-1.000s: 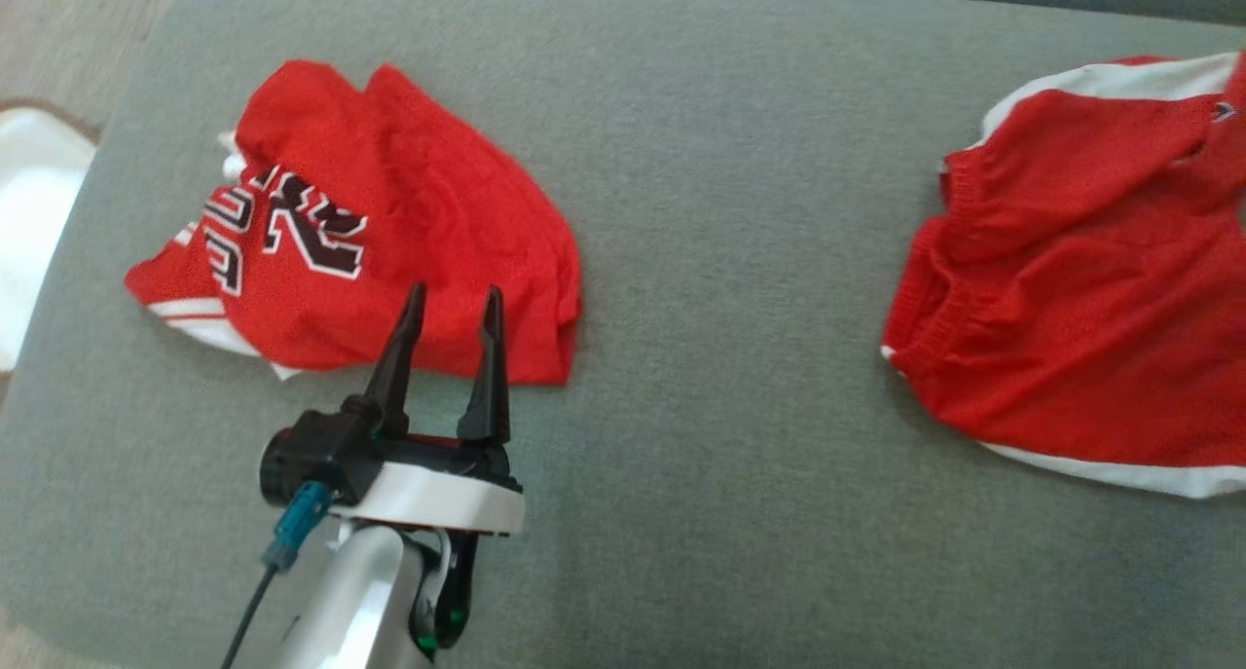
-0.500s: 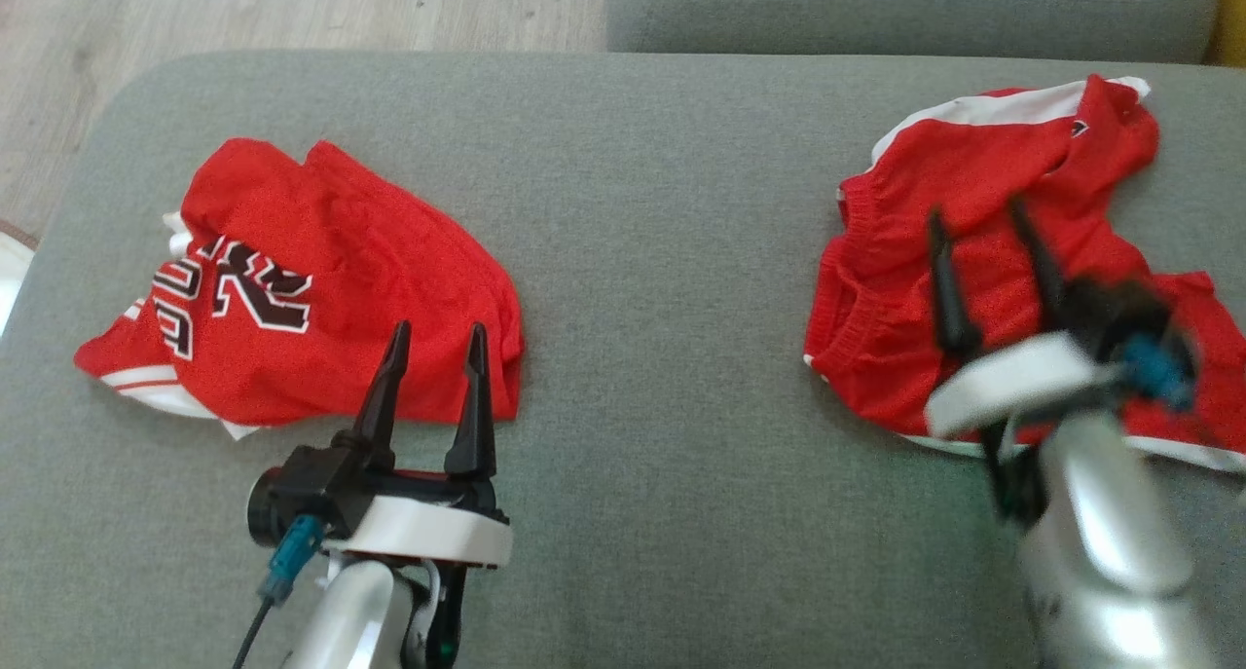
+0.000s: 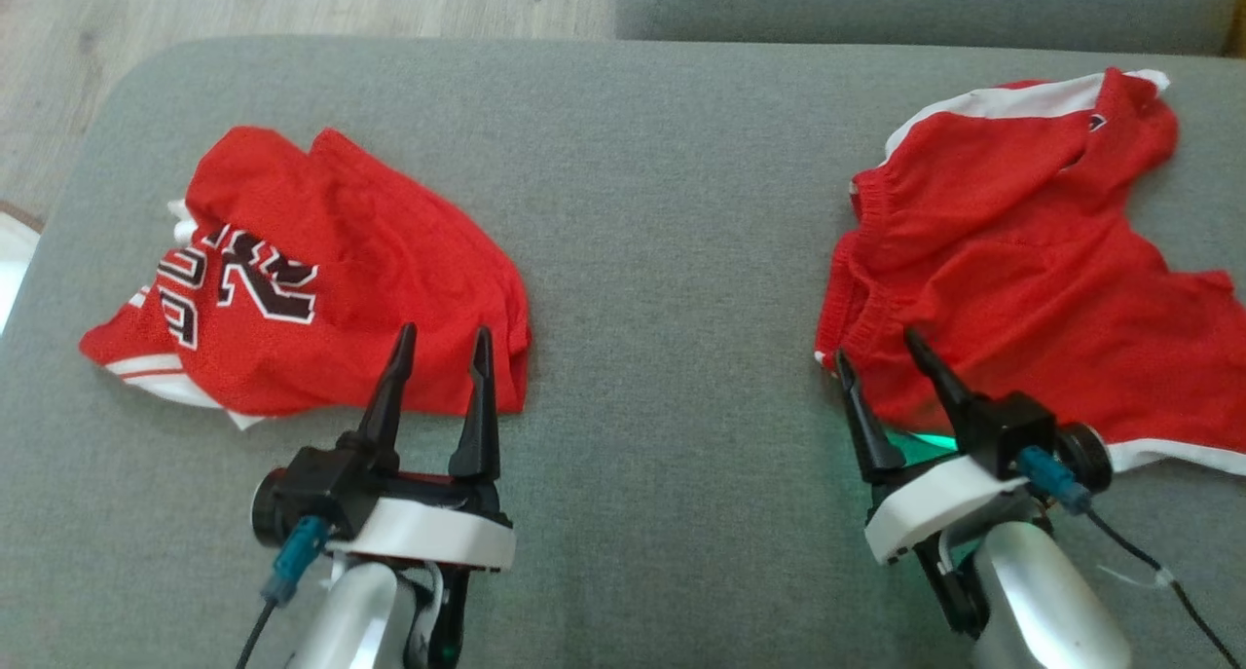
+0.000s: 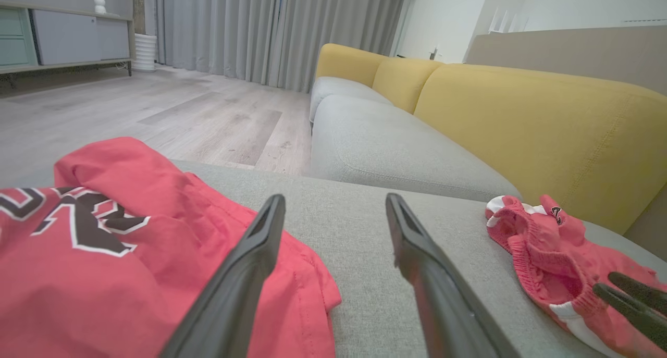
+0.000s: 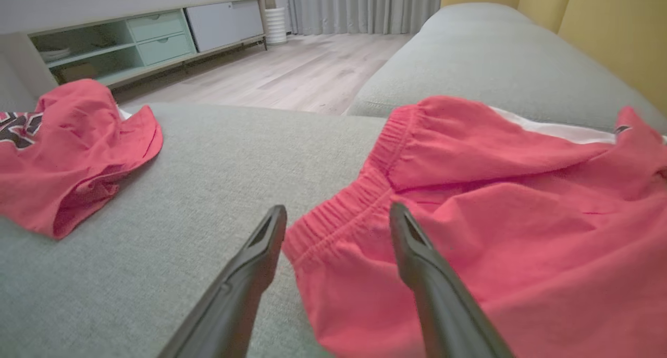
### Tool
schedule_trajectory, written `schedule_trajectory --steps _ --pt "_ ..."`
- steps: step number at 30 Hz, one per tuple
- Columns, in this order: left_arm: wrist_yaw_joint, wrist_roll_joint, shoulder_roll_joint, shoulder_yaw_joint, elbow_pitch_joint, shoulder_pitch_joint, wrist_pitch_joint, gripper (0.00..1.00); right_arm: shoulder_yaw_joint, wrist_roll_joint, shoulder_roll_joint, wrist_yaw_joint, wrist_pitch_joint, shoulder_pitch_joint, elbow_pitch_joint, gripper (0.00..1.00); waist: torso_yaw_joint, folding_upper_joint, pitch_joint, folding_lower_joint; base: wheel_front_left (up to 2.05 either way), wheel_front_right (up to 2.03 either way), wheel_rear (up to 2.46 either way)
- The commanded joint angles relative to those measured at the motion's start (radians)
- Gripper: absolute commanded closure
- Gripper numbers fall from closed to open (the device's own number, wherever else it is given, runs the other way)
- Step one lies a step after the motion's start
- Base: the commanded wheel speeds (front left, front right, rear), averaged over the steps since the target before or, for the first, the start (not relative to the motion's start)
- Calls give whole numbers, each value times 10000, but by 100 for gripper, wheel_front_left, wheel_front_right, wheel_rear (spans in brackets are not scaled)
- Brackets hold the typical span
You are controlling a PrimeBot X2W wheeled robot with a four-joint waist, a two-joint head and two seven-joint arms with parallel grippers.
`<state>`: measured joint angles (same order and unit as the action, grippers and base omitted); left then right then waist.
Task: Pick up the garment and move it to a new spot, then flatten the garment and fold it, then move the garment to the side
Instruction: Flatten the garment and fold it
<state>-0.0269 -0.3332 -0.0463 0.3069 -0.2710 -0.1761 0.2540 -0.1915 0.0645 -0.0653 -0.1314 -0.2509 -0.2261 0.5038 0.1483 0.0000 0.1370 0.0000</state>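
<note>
A: Where are the claws?

B: Right claw (image 3: 876,345) spread wide, empty, its tips at the near waistband edge of the crumpled red shorts (image 3: 1012,260); left claw (image 3: 444,330) spread too, empty, tips over the near hem of the red jersey (image 3: 321,289); both garments lie well apart on the grey cushion (image 3: 672,260).

A: How far along?

B: Likely early for the shorts; nothing lifted, flattened or folded; the jersey looks roughly folded, set aside.

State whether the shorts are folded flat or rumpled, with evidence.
Rumpled, not folded. The shorts lie in uneven creases, with the waistband bunched and an upper flap turned over.
</note>
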Motion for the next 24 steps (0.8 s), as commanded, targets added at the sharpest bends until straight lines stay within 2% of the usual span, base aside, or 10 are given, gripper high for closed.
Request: schedule_trajectory --steps 1,12,13,14,15,24 --pt "-11 59 -39 -239 298 -286 78 0 -316 -88 130 7 -108 -348 -67 0 76 0 89 0 0 0 0" --pt "38 -89 -39 -26 255 -457 78 0 -593 -248 136 7 -108 -1222 1642 0 366 0 431 0 0 0 0" --pt "43 -95 -39 -12 252 -466 78 0 -557 -163 138 7 -108 -1303 1718 14 382 0 448 0 0 0 0" --pt "41 -99 -39 -2 253 -478 78 0 -539 -49 140 7 -108 -1379 1752 53 399 0 469 0 0 0 0" --pt "34 -102 -39 1 247 -505 78 0 -639 235 143 7 -108 -1493 1704 100 426 0 496 0 0 0 0" --pt "16 -36 -39 -64 174 -541 78 0 -2382 2136 148 7 -108 -1643 981 100 405 0 440 0 0 0 0"
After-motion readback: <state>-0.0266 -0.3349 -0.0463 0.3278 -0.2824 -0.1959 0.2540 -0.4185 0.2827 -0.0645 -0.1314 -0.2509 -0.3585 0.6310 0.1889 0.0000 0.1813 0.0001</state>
